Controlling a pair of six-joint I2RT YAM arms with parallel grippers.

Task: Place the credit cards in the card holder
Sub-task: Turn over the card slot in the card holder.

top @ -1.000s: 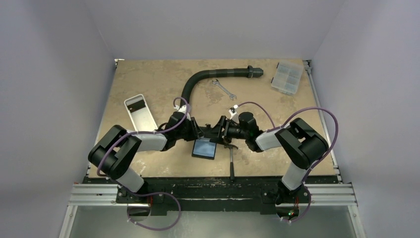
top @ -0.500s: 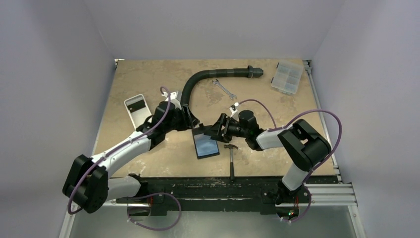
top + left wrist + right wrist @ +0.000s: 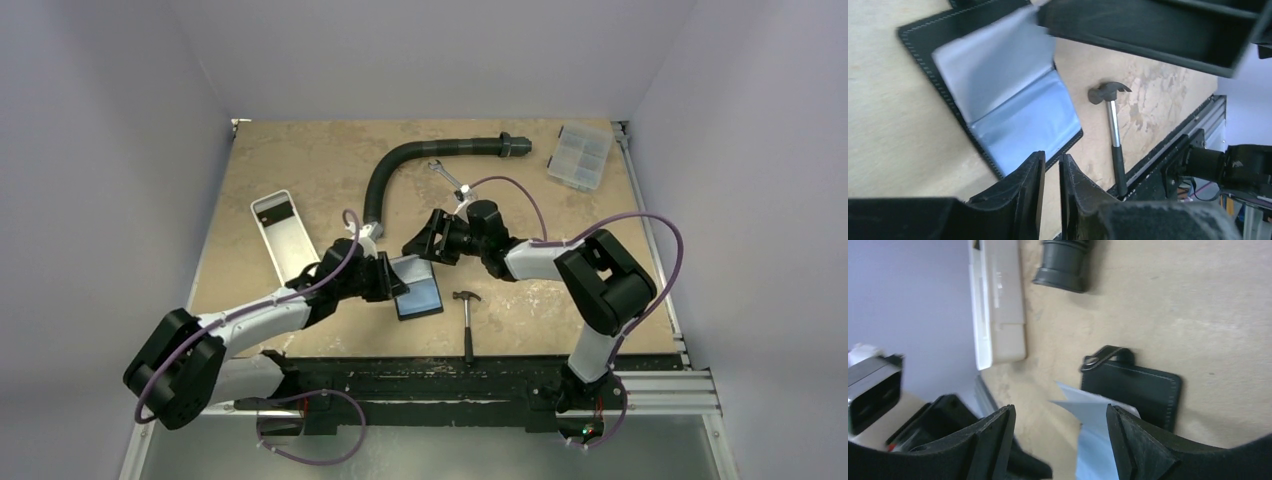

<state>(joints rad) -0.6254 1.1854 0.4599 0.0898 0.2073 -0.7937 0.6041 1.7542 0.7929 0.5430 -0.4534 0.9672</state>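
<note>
The card holder point(image 3: 418, 292) lies open at the table's middle with its grey glossy pockets up. It also shows in the left wrist view point(image 3: 1013, 100). My left gripper point(image 3: 388, 281) is at its left edge, low over the table. Its jaws point(image 3: 1052, 157) are almost shut with a thin gap, and I see no card between them. My right gripper point(image 3: 420, 243) hovers open over the holder's far end. In its view point(image 3: 1060, 410) a pale pocket leaf stands up between the fingers, beside the black cover and snap strap point(image 3: 1130, 385). A small dark card-like rectangle point(image 3: 273, 212) lies in the white tray.
The white tray point(image 3: 292, 250) lies left of the holder and also shows in the right wrist view point(image 3: 998, 300). A hammer point(image 3: 467, 318) lies right of the holder. A black hose point(image 3: 400, 165), a wrench point(image 3: 447, 178) and a clear compartment box point(image 3: 580, 155) are further back.
My left arm swung out to the left and its gripper rose at the holder's left edge. My right gripper pulled back towards the far side. The holder has turned slightly.
</note>
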